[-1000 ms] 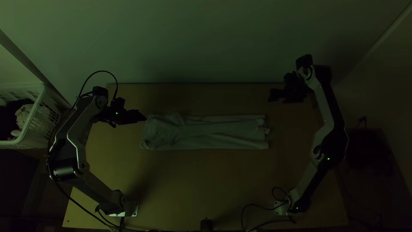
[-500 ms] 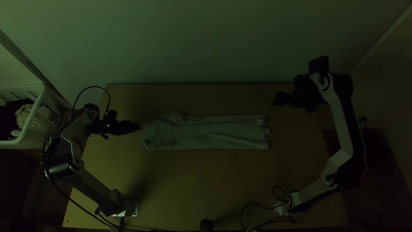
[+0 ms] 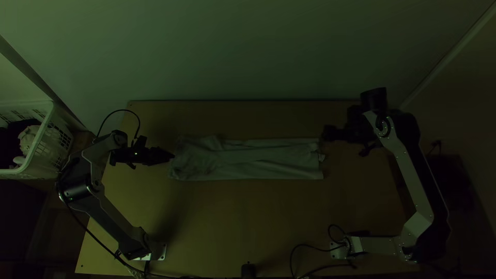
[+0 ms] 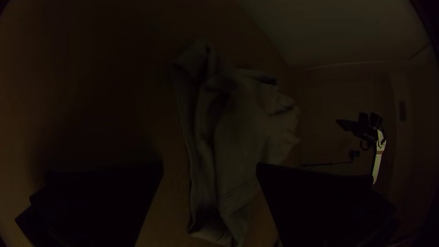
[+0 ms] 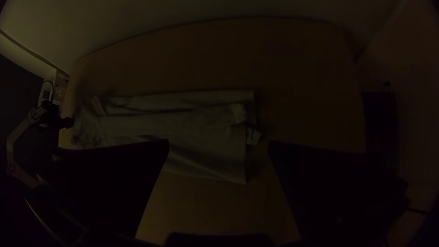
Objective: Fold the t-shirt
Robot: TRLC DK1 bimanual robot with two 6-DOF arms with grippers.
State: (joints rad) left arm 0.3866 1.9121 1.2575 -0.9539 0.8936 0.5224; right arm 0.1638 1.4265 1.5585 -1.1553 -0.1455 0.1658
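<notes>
T-shirt: your t-shirt lies mid-table as a long, narrow strip, its layers too dim to count; the end toward the left arm is rumpled.
Loose bit: a small crumpled piece pokes out at the other end; you can't tell which part of the garment it is.
Left gripper: your left gripper is right by the rumpled end in the top view, contact unclear; its fingers stand wide apart in its wrist view, one covering some cloth.
Right gripper: your right gripper is near the far corner of the other end, fingers wide with nothing between them; one blocks part of the strip in its wrist view.
Basket: the white basket is cut off at the top view's edge, its dark contents hard to make out.
</notes>
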